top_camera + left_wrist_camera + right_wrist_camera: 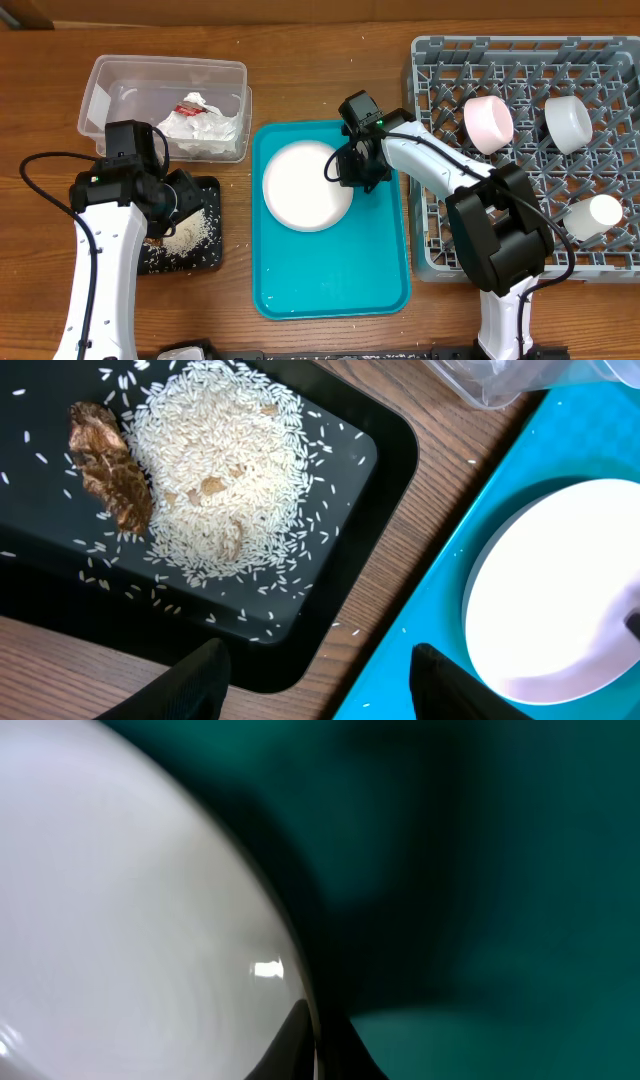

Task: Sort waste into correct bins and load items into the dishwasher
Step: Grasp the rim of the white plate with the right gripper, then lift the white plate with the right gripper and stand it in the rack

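Loading of the dishwasher was the step in hand. My right gripper (345, 170) was pinched shut on the right rim of the white round plate (305, 185), which lay toward the far-left corner of the teal plastic serving tray (330, 290). My left gripper (320, 685) hung part-open and empty over the shallow black rectangular tray (380, 460), with the loose white rice grains (220, 470) inside it. In my judgement, the next move called for lifting the plate clear and standing it between the pegs of the large square grey plastic dish rack (440, 60) at the worktop's right edge.
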Tool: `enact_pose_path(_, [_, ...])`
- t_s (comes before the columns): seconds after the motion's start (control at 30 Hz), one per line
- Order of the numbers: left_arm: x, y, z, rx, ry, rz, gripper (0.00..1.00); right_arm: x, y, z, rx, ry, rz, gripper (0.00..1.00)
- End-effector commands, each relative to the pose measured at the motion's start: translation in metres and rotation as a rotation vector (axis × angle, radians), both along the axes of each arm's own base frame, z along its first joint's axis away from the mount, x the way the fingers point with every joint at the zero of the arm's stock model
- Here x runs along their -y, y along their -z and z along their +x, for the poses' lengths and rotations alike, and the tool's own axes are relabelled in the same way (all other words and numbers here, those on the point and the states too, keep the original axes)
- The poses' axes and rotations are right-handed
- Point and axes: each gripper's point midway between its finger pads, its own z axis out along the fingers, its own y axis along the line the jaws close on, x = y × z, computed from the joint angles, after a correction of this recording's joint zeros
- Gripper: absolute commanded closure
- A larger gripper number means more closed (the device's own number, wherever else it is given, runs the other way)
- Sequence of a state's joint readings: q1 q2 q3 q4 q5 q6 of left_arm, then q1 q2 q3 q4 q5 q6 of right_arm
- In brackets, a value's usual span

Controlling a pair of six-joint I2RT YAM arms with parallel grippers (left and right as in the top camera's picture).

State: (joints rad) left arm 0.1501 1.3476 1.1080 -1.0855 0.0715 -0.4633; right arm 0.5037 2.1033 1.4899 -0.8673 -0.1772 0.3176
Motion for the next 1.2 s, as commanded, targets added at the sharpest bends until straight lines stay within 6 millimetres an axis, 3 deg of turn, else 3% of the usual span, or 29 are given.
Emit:
enact_pose_path(0.0, [0.000, -0.006, 0.003, 0.019, 0.029, 0.011, 0.40, 0.009, -0.003, 0.001, -0.008, 0.020, -0.025, 0.96])
enact_pose_path(0.13, [0.000, -0.006, 0.003, 0.019, 0.042, 0.018, 0.40, 0.017, -0.029, 0.002, 0.020, -0.013, -0.020, 0.96])
enact_pose_path(0.27, [0.000, -0.006, 0.003, 0.019, 0.042, 0.018, 0.39, 0.022, -0.090, 0.015, 0.149, -0.041, 0.011, 0.96])
enact_pose_path(0.33, [0.000, -0.006, 0.003, 0.019, 0.042, 0.018, 0.39, 0.035, -0.125, 0.025, 0.248, -0.014, -0.013, 0.96])
enact_pose_path(0.43, [0.000, -0.006, 0.002, 0.019, 0.042, 0.018, 0.39, 0.070, -0.178, 0.043, 0.430, 0.065, -0.116, 0.96])
enact_pose_path(0.5, [0.000, -0.006, 0.002, 0.019, 0.042, 0.017, 0.39, 0.110, -0.217, 0.054, 0.583, 0.163, -0.260, 0.96])
enact_pose_path(0.57, [0.000, -0.006, 0.003, 0.019, 0.042, 0.018, 0.39, 0.142, -0.241, 0.057, 0.673, 0.245, -0.384, 0.96])
enact_pose_path(0.67, [0.000, -0.006, 0.003, 0.019, 0.042, 0.018, 0.39, 0.206, -0.272, 0.056, 0.773, 0.423, -0.672, 0.96])
enact_pose_path(0.73, [0.000, -0.006, 0.003, 0.019, 0.042, 0.018, 0.39, 0.230, -0.277, 0.053, 0.794, 0.547, -0.757, 0.96])
enact_pose_path(0.97, [0.000, -0.006, 0.002, 0.019, 0.042, 0.017, 0.39, 0.241, -0.255, 0.057, 0.739, 0.598, -0.781, 0.96])
enact_pose_path(1.07, [0.000, -0.006, 0.002, 0.018, 0.042, 0.017, 0.39, 0.245, -0.238, 0.062, 0.698, 0.597, -0.810, 0.96])
enact_pose_path(1.1, [0.000, -0.006, 0.002, 0.018, 0.047, 0.018, 0.39, 0.247, -0.221, 0.066, 0.658, 0.586, -0.835, 0.96])
enact_pose_path(1.17, [0.000, -0.006, 0.002, 0.015, 0.047, 0.018, 0.39, 0.246, -0.208, 0.067, 0.626, 0.574, -0.853, 0.96])
